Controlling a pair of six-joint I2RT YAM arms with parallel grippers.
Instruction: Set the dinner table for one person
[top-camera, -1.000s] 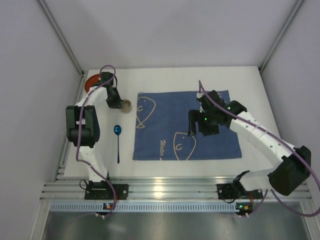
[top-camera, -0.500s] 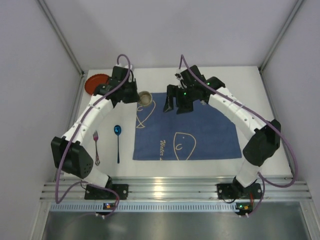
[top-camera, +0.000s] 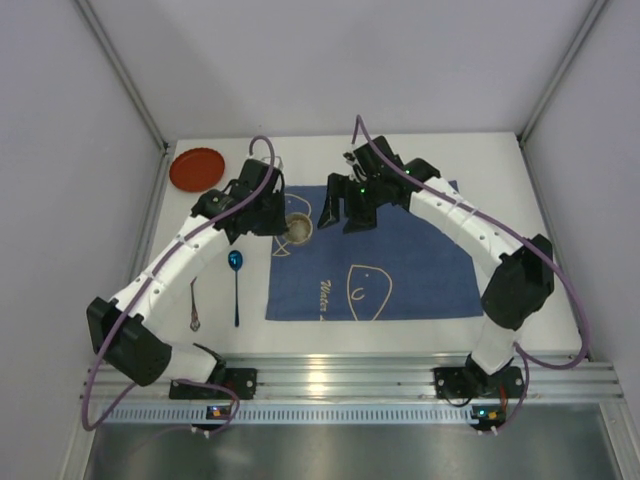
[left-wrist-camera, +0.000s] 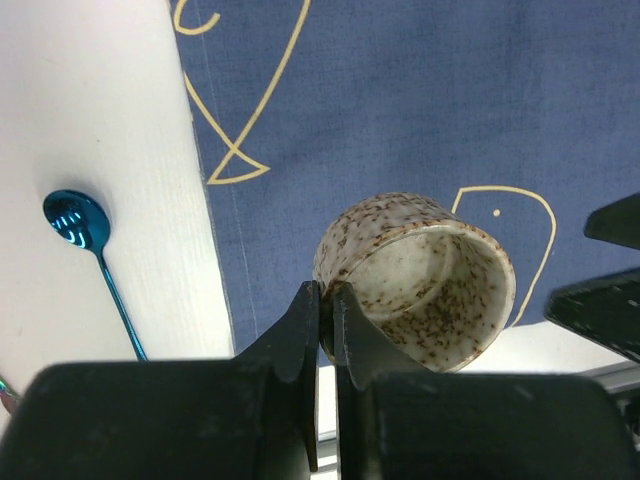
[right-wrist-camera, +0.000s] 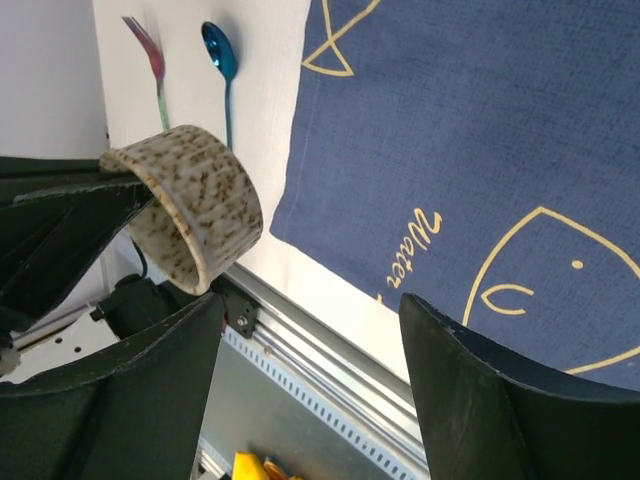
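Observation:
My left gripper is shut on the rim of a speckled beige cup and holds it tilted above the left edge of the blue cloth. In the left wrist view the fingers pinch the cup's wall. My right gripper is open and empty, just right of the cup and apart from it; in its wrist view the cup hangs ahead of the left finger. A red plate lies on the white dinner table at the back left.
A blue spoon and a pink-tipped fork lie on the table left of the cloth; both show in the right wrist view, spoon and fork. A ribbed metal rail runs along the near edge.
My left gripper carried the cup from the back left of the table to over the cloth's left edge. My right gripper swung left and back to just beside the cup.

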